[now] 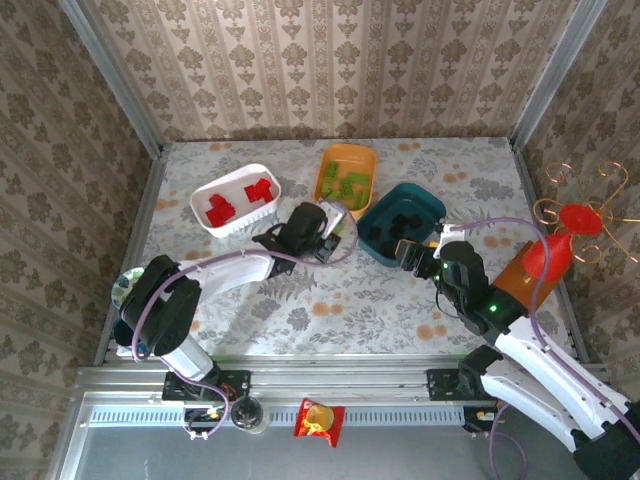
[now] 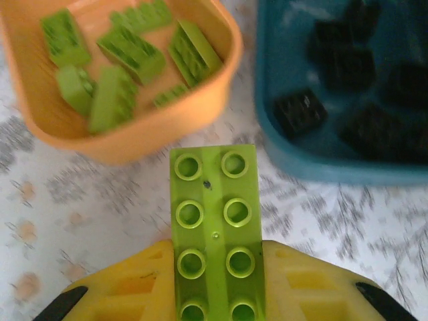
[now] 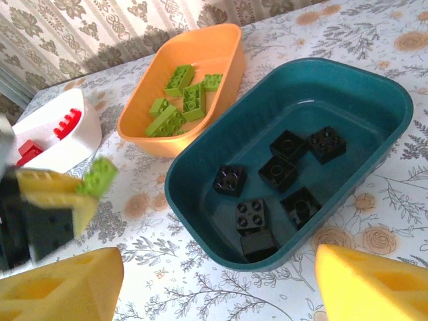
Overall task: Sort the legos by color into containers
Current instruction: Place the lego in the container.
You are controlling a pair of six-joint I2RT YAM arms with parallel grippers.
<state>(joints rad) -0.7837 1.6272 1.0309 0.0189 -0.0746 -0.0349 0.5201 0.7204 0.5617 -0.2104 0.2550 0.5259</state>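
Floral-print counter boxed in by patterned wallpaper on three sides, with the three tubs lined up across the back half. The white tub on the left has the red bricks in it. The orange tub in the middle holds a pile of green bricks. The teal tub on the right has a handful of black bricks scattered on its floor.

The left gripper is reached out to the middle of the counter and is clamped down on a lime brick. In the wrist view the brick pokes out lengthwise from between the yellow fingers, studs facing the camera. It sits just short of the orange tub's near wall, with the teal tub just off to the right. No other bricks are lying on the cloth that I can see.

The right gripper hangs near the front edge of the teal tub with its fingers spread wide and nothing between them.

Random extras: a small round dish at the left edge of the counter, and a red bottle-shaped thing with curly wire on top off to the right.
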